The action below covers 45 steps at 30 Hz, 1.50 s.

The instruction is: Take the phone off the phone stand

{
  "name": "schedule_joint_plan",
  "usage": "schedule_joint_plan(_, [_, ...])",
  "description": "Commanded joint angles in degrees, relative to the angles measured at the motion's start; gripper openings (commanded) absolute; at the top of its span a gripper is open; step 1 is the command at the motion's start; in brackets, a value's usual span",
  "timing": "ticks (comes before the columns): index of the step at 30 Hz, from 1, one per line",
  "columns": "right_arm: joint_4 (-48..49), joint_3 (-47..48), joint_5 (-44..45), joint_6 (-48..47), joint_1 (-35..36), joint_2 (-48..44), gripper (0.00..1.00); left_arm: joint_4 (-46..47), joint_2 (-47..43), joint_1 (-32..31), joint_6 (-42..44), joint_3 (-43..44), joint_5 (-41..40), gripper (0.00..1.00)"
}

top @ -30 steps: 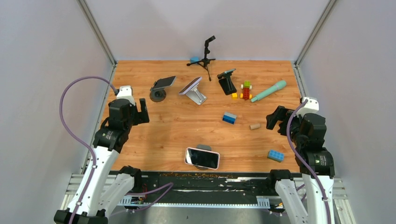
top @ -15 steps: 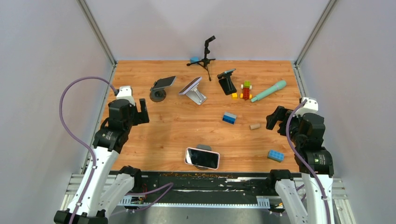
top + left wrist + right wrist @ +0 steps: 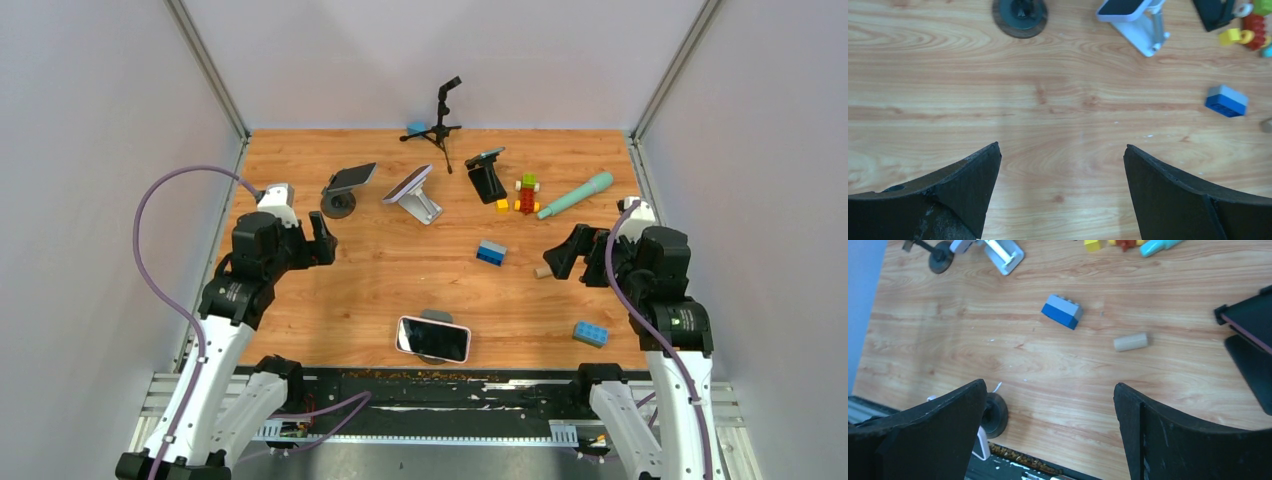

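Note:
A white-cased phone [image 3: 433,339] lies tilted on a dark round stand [image 3: 436,316] near the front edge. Its stand base [image 3: 994,415] and a white phone edge [image 3: 980,442] show beside the right gripper's left finger in the right wrist view. Three more phones sit on stands at the back: on a round stand [image 3: 348,180], a white stand [image 3: 410,186] and a black stand [image 3: 486,172]. My left gripper [image 3: 322,240] is open and empty [image 3: 1062,146] over bare wood. My right gripper [image 3: 570,255] is open and empty [image 3: 1050,385], up and right of the near phone.
A blue-grey brick [image 3: 491,253] and a cork cylinder [image 3: 545,270] lie mid-table. A blue brick [image 3: 590,333] is at the front right. A brick figure [image 3: 526,192], a teal cylinder [image 3: 575,194] and a small tripod [image 3: 440,115] stand at the back.
Both grippers have moved inward toward the table's middle: the left one to the right, the right one to the left. Both stay open. The phones have not moved.

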Motion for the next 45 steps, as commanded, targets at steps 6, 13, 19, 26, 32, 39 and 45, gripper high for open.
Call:
schedule_joint_plan(6, [1.67, -0.29, -6.88, 2.78, -0.07, 0.33, 1.0, 0.67, 1.37, 0.01, -7.76, 0.58, 2.76, 1.0])
schedule_joint_plan(13, [1.99, -1.69, -7.64, 3.43, -0.04, 1.6, 1.0, 2.77, 2.46, 0.18, -10.09, -1.37, 6.88, 1.0])
schedule_joint_plan(19, [3.69, -3.84, -6.59, 5.62, -0.04, 1.8, 1.0, 3.58, 1.06, 0.16, -10.09, -4.95, 9.85, 1.0])
schedule_joint_plan(26, [4.34, -5.5, -5.83, 7.15, -0.08, 1.35, 1.0, 4.57, -2.83, 0.09, -15.14, -9.02, 11.97, 1.0])
schedule_joint_plan(32, [5.27, -8.57, -10.01, 7.05, -0.08, 1.56, 1.0, 4.65, -7.43, -0.12, -18.37, -11.24, 13.89, 1.0])
schedule_joint_plan(39, [10.67, -12.18, -15.62, 9.34, -0.12, 0.63, 1.0, 0.46, -13.73, -2.14, -22.55, -13.22, 12.15, 0.99])
schedule_joint_plan(45, [12.11, -12.72, -16.37, 9.71, 1.86, 2.96, 1.0, 2.57, -19.47, -8.74, -32.45, -19.39, 7.94, 0.96])
